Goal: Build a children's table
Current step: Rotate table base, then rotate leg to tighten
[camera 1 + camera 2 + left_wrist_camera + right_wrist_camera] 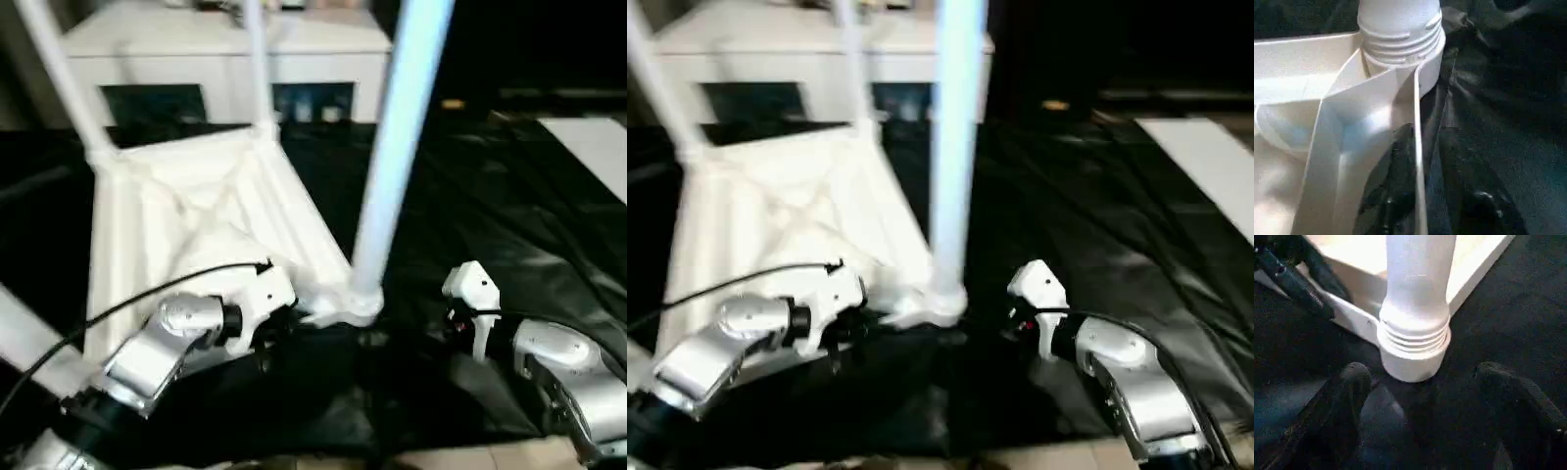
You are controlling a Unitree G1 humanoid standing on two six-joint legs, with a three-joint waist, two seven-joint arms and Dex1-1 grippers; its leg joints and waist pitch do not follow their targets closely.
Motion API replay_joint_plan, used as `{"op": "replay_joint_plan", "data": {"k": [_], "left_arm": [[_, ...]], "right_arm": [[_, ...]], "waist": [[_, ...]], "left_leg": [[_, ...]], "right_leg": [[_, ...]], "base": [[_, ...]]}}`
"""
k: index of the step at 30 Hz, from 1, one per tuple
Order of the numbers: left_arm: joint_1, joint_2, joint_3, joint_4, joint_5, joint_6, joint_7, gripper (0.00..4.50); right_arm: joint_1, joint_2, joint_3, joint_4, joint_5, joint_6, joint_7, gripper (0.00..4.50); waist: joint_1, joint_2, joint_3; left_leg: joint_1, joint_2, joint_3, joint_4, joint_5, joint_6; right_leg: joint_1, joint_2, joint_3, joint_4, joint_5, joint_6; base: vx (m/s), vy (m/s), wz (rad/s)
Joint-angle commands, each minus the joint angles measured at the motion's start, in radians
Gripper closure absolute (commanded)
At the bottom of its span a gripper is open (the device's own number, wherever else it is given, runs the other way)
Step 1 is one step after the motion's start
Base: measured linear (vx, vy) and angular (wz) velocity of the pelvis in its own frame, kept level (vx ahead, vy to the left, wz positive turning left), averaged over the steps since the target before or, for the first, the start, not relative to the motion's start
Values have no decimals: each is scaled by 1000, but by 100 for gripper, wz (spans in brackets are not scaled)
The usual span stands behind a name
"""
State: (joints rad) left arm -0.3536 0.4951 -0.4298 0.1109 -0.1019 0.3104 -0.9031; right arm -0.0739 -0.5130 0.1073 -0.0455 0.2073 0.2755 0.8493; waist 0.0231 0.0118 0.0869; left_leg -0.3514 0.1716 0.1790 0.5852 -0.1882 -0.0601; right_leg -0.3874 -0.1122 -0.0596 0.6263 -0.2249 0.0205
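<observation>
Nearest the camera, the two silver forearms reach forward over black sheeting (509, 245) that covers the floor. The right gripper (1425, 396) hovers just short of the near corner socket (1413, 355); its two black fingers (1347, 396) are spread wide, one to either side of the socket, touching nothing. The left gripper (1393, 191) sits at the near edge of the inverted tabletop (196, 211). One dark finger lies inside the ribbed underside, close against the inner face of the rim wall (1418, 147). The second finger is just outside the wall, so the left fingers have the rim between them, only slightly apart.

The tabletop lies underside up on the sheeting, its ribs running diagonally between the corners. At the near right corner a white leg (397, 147) stands upright in the socket, with thread rings visible where it enters. Farther back, two more legs (257, 59) rise from the far corners, the far left one (59, 73) tilted slightly outward.

Beyond the tabletop stands a white cabinet (225, 59) with glass-fronted shelves. To the far right, a pale panel (593, 147) lies flat on the sheeting, well apart from the work.
</observation>
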Motion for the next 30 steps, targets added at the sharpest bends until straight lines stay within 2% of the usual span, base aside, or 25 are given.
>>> {"op": "replay_joint_plan", "data": {"k": [1,2,3,4,5,6,8,9,11,13,15,18,20,21,22,24,26,29,30], "left_arm": [[-2,-6,-11,31,26,-8,8,357],[-8,-17,-7,44,35,2,24,357],[-14,-28,-3,56,44,14,41,357],[-20,-34,-2,67,52,20,57,357],[-22,-35,-3,70,55,22,61,357],[-25,-36,-5,75,62,24,68,357],[-25,-37,-4,76,60,33,69,357],[-26,-42,4,80,55,52,75,373],[-26,-46,11,83,52,60,81,373],[-23,-47,19,81,51,64,79,401],[-14,-41,26,68,47,71,73,408],[10,-31,39,33,32,97,64,448],[24,-29,47,13,22,107,60,448],[31,-26,47,3,17,109,54,448],[34,-23,46,-4,15,111,50,448],[39,-14,34,-11,20,96,34,448],[45,-6,10,-24,26,50,-2,448],[46,-2,-7,-36,35,43,-22,450],[46,-3,-12,-40,39,49,-26,450]], "right_arm": [[-6,-3,-4,-25,11,7,-1,61],[-5,-3,-4,-27,11,8,-2,61],[-5,-3,-3,-27,10,8,-3,61],[-5,-2,-2,-27,10,9,-3,61],[-5,-2,-2,-27,10,8,-3,61],[-6,-2,-2,-26,10,8,-3,61],[-6,-1,-2,-27,10,9,-3,61],[-7,0,-2,-30,11,11,-5,61],[-7,1,-3,-30,12,11,-5,61],[-8,1,-4,-30,13,11,-5,61],[-7,1,-5,-30,15,10,-4,61],[-13,10,-13,-27,24,3,-7,61],[-24,23,-21,-26,37,-2,-10,61],[-31,31,-24,-26,46,0,-9,61],[-36,35,-23,-26,50,0,-5,61],[-47,36,-9,-17,44,-5,5,61],[-67,39,16,13,29,-14,20,61],[-84,40,33,36,23,-17,35,28],[-94,42,37,48,22,-17,41,25]], "waist": [[9,-24,-52],[15,-20,-51],[27,-1,-63],[24,1,-63],[22,9,-66],[20,9,-60],[16,10,-57],[10,10,-59],[8,10,-58],[6,8,-55],[5,9,-54],[-1,10,-53],[-3,8,-53],[-10,9,-51],[-13,9,-52],[-17,10,-56],[-19,11,-56],[-12,9,-62],[-8,6,-65]], "left_leg": [[47,-4,-35,50,-275,10],[-16,10,-53,9,-186,23],[-32,39,-52,-71,-196,1],[-25,39,-46,-74,-249,4],[-12,42,-40,-74,-310,4],[-11,40,-37,-76,-356,7],[-12,39,-39,-79,-389,6],[-16,39,-43,-82,-404,5],[-13,39,-44,-82,-418,5],[-8,38,-44,-81,-441,5],[-9,38,-46,-83,-450,3],[-13,38,-50,-88,-458,2],[-16,39,-51,-91,-458,5],[-10,38,-52,-91,-488,2],[-9,40,-54,-92,-492,1],[-8,44,-53,-95,-483,4],[-16,45,-52,-98,-463,8],[-4,45,-37,-91,-413,19],[-5,46,-33,-89,-378,30]], "right_leg": [[-40,-118,56,-216,-1017,0],[20,-124,65,-185,-957,-10],[26,-39,30,-128,-572,-60],[19,-26,29,-122,-505,-85],[14,-23,37,-115,-424,-134],[13,-20,39,-118,-427,-155],[17,-23,36,-121,-469,-148],[22,-25,33,-124,-492,-133],[19,-26,32,-130,-505,-125],[14,-27,30,-137,-546,-114],[14,-29,28,-142,-574,-100],[21,-29,21,-144,-569,-91],[21,-31,21,-144,-556,-94],[15,-29,18,-148,-570,-95],[17,-29,17,-148,-561,-97],[19,-28,21,-143,-494,-118],[24,-27,24,-135,-428,-141],[17,-27,36,-128,-338,-188],[21,-27,39,-125,-309,-199]], "base": [[44,-57,-24],[51,-72,-27],[71,-22,-25],[0,0,0],[0,0,0],[0,0,0],[0,0,0],[0,0,0],[0,0,0],[0,0,0],[0,0,0],[0,0,0],[0,0,0],[0,0,0],[0,0,0],[0,0,0],[0,0,0],[0,0,0],[0,0,0]]}}
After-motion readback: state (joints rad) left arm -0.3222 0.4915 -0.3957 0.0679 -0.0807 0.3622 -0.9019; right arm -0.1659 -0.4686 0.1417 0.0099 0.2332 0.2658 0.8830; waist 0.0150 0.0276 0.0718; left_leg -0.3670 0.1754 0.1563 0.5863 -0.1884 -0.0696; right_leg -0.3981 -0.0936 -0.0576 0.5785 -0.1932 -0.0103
